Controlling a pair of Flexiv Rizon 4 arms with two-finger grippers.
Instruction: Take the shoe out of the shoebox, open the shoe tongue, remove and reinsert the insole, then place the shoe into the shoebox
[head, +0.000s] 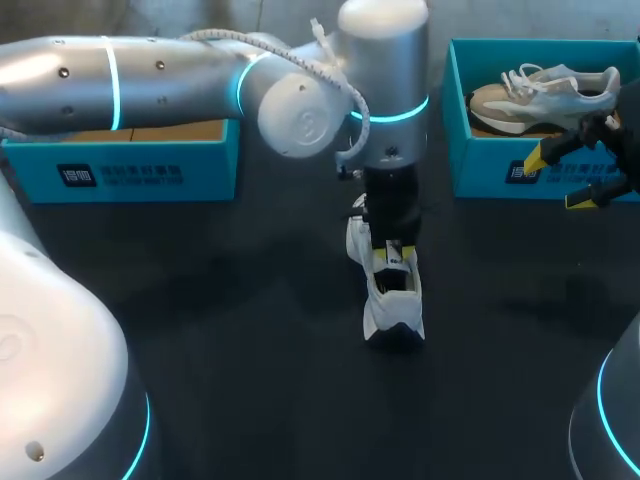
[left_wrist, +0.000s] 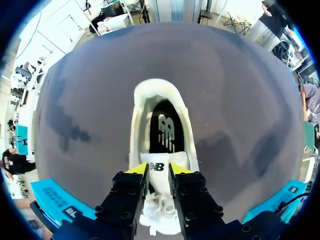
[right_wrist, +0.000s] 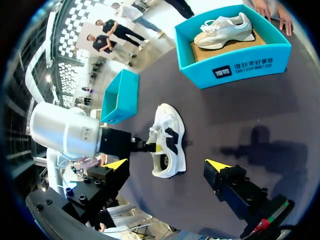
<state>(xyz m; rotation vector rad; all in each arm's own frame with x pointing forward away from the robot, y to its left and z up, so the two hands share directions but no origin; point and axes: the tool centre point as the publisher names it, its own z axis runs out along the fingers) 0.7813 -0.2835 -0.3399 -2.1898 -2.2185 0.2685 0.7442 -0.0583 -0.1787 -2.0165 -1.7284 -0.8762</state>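
While left pincer (left_wrist: 158, 170) pinches the shoe tongue (left_wrist: 157, 160), narrow grip, right pincer (right_wrist: 167, 164) gapes wide.

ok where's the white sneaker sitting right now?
Head view: the white sneaker sits on the dark table near the middle, outside the left shoebox and the right shoebox, nearer the robot than both. The left gripper pinches its tongue.
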